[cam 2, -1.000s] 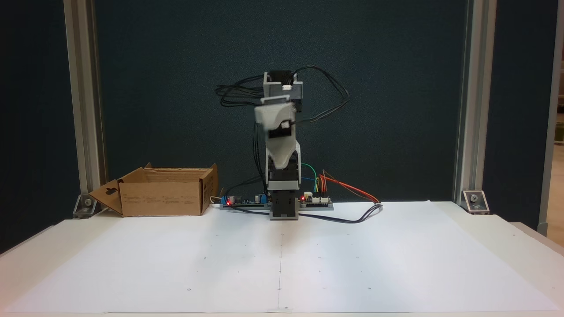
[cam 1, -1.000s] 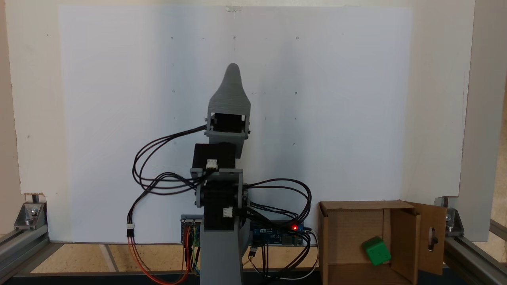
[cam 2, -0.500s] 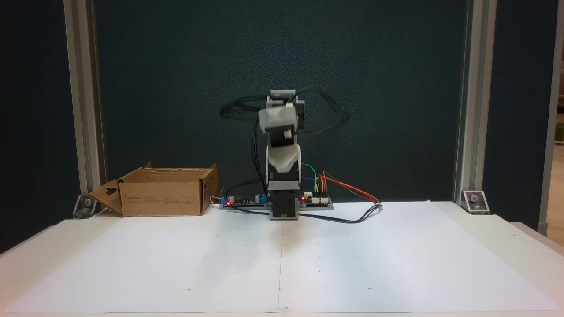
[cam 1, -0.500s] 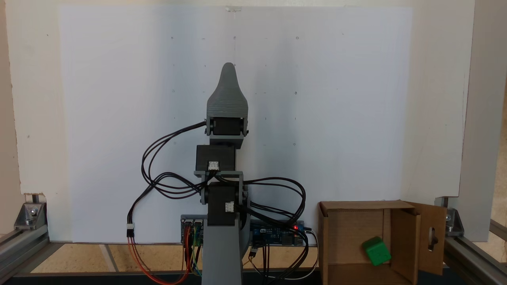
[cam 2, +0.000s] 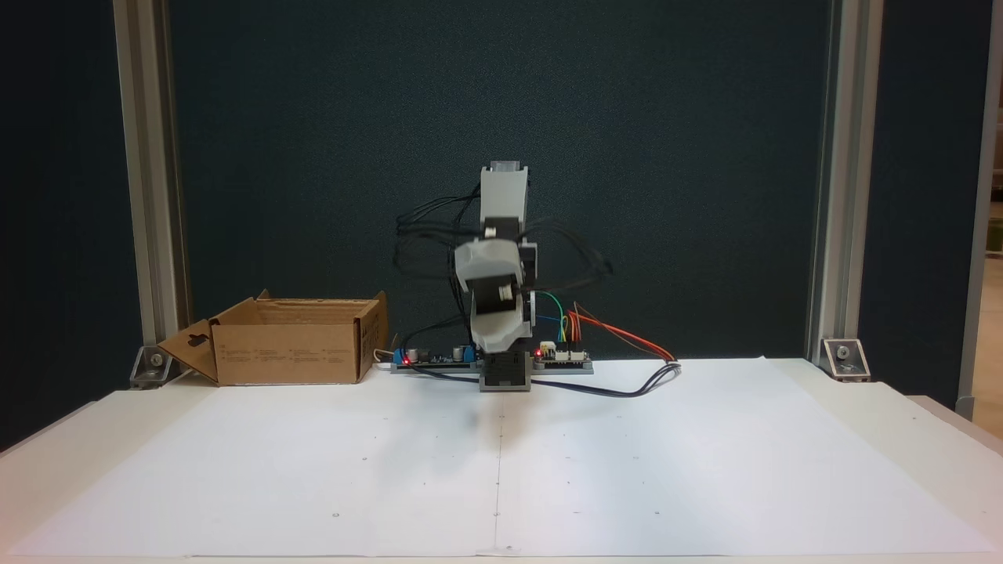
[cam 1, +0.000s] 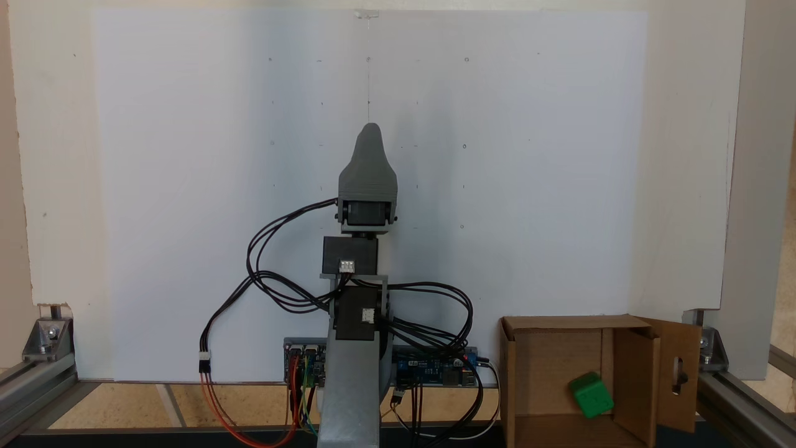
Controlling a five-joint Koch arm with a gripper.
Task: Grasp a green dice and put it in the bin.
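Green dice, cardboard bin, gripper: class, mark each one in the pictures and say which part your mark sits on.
green dice (cam 1: 591, 395), a fixed view, on its pipped front face.
bin (cam 2: 286, 362), a fixed view, on its printed outer front wall.
gripper (cam 1: 371, 129), a fixed view, at the grey tip.

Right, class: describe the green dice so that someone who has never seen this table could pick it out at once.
Start at the grey robot arm at the table's back edge, then go to the brown cardboard bin that stands open beside it, on the arm's right in a fixed view. The green dice lies inside the bin, tilted against an inner flap. It is the one bright green cube, far smaller than the bin.
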